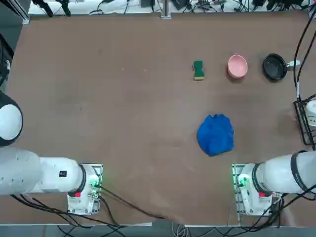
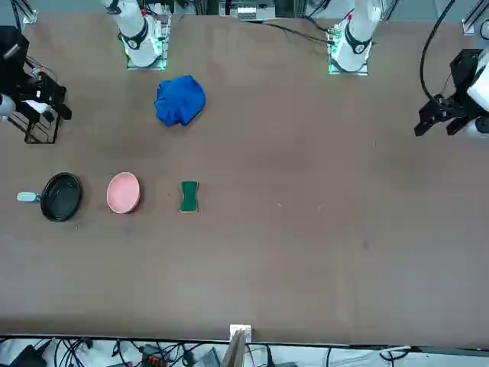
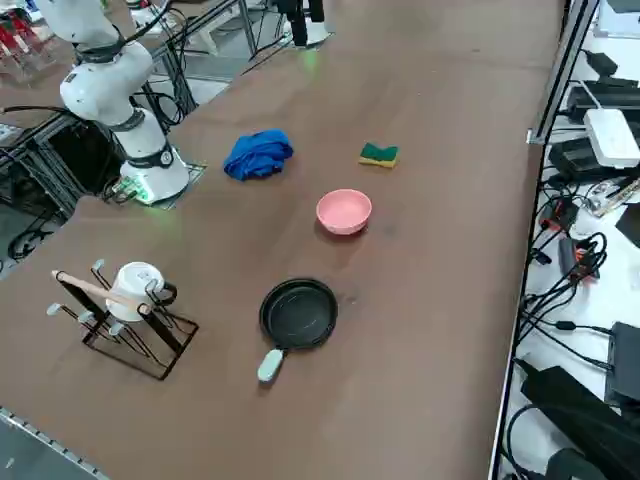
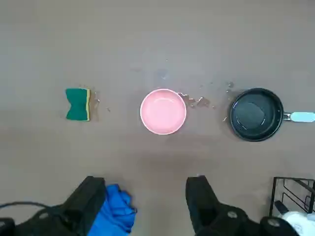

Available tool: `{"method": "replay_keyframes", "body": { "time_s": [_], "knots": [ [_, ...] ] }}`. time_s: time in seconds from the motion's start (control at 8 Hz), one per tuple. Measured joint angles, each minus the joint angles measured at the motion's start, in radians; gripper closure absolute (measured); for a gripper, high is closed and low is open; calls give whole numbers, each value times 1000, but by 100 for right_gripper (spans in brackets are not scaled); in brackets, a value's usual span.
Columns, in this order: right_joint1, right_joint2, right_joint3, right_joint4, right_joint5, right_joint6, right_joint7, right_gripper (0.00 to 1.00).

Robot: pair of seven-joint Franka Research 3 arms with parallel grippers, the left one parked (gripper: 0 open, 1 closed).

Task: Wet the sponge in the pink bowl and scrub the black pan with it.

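Brown table: no readable writing; right gripper fingers apart, empty.

sponge, pink bowl, black pan in row.

Lighting is even, diffuse and bright across the matte brown table, and objects cast only faint, soft shadows. A mild sheen shows inside the small round black frying pan, with no harsh glare. The two dark fingers of the right gripper appear soft and out of focus in the wrist view.
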Motion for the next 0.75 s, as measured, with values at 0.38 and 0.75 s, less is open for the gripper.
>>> {"method": "replay_keyframes", "body": {
  "time_s": [0.38, 0.75],
  "knots": [
    [0, 6, 0, 0, 0, -2, 0, 0],
    [64, 58, 22, -9, 10, 7, 1, 0]
  ]
}}
